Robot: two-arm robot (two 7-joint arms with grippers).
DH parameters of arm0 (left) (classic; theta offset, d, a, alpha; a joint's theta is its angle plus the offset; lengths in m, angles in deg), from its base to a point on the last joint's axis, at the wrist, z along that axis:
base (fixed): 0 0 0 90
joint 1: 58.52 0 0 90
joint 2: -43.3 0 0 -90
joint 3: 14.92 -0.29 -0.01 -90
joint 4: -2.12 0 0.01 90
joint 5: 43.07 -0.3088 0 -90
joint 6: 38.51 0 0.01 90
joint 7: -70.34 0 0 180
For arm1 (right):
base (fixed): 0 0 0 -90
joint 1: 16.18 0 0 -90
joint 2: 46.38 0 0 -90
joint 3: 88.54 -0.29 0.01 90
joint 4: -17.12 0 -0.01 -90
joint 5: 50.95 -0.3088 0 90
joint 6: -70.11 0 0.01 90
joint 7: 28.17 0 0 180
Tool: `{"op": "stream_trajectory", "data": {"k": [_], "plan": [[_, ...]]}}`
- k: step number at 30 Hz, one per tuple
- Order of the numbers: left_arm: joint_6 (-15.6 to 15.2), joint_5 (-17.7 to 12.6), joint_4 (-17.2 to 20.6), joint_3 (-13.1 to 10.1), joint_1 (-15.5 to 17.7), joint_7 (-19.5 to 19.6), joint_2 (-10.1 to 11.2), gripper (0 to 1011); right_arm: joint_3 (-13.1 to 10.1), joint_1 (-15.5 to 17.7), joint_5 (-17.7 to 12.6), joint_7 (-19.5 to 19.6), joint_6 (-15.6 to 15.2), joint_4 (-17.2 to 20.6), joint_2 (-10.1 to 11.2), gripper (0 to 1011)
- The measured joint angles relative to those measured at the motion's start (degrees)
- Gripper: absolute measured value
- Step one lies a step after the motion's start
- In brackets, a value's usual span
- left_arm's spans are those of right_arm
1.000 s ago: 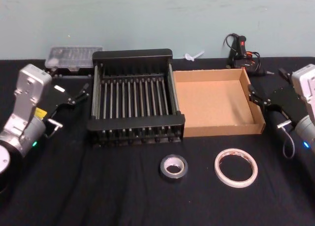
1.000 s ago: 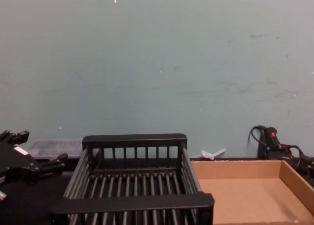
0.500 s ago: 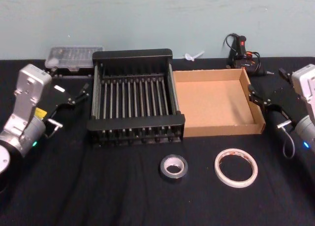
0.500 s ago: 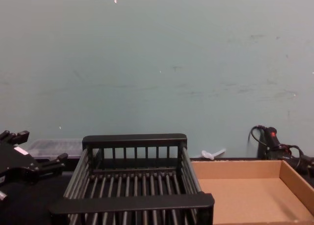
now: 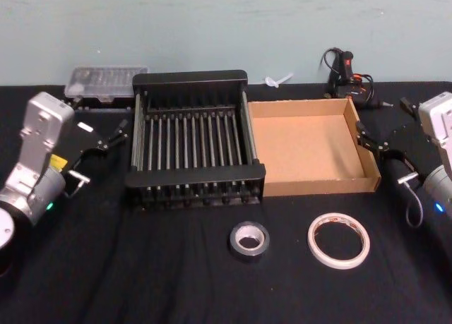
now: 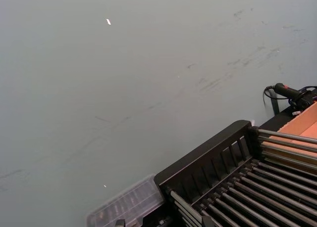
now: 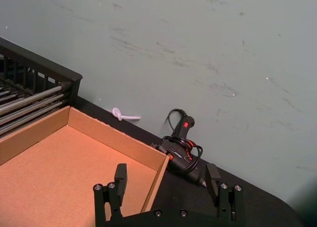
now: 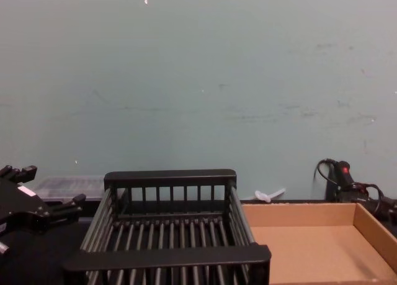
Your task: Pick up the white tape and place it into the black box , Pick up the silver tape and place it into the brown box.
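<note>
White tape (image 5: 338, 239): in the head view we log a wide, thin ring lying flat on the black table (image 5: 141, 267), near the front edge, just in front of the brown box (image 5: 308, 157) and well apart from both arms. Silver tape (image 5: 249, 241): a chunky roll lying flat to its left, in front of the black box (image 5: 194, 142); both boxes are empty. Left gripper (image 5: 107, 134) hovers left of the black box, jaws spread, holding nothing; right gripper (image 5: 374, 136) sits at the brown box's right wall, jaws likewise spread and empty. A clear case (image 5: 106, 80) and a glue gun (image 5: 346, 73) lie at the back. In the left wrist view we note the black box's (image 6: 233, 172) rear rail and bars, and the clear case (image 6: 126, 207) beside it. In the right wrist view we note the right gripper (image 7: 167, 187) with fingers wide apart above the brown box's (image 7: 64, 162) far corner, the glue gun (image 7: 181, 145) just beyond. In the chest view we note the left gripper (image 8: 46, 204) open at the lower left, the black box (image 8: 170, 235) and the brown box (image 8: 310, 235) side by side. Handling, as we judge it: the white ring is light, thin-walled and may flex or slide, so pinch across one wall from above; the silver roll is stiffer and heavier, gripped the same way or across its width.
</note>
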Motion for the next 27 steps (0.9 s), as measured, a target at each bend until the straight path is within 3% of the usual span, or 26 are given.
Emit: {"op": "stream_trajectory", "data": {"k": [20,21,22,27], "plan": [[0.0,0.0,0.0,0.0,0.0,0.0,0.0,1001,-2.44,1.95,-0.46,-2.79,0.19,1.95,-0.45,1002],[0.0,0.0,0.0,0.0,0.0,0.0,0.0,1001,-2.82,2.42,-0.89,-3.25,0.2,2.56,-0.38,1002],[0.0,0.0,0.0,0.0,0.0,0.0,0.0,1002,-5.67,7.46,-3.67,-5.45,-0.86,8.92,0.72,1002],[0.0,0.0,0.0,0.0,0.0,0.0,0.0,1001,-7.08,10.64,-5.17,-6.33,-1.72,12.37,1.38,1002]]}}
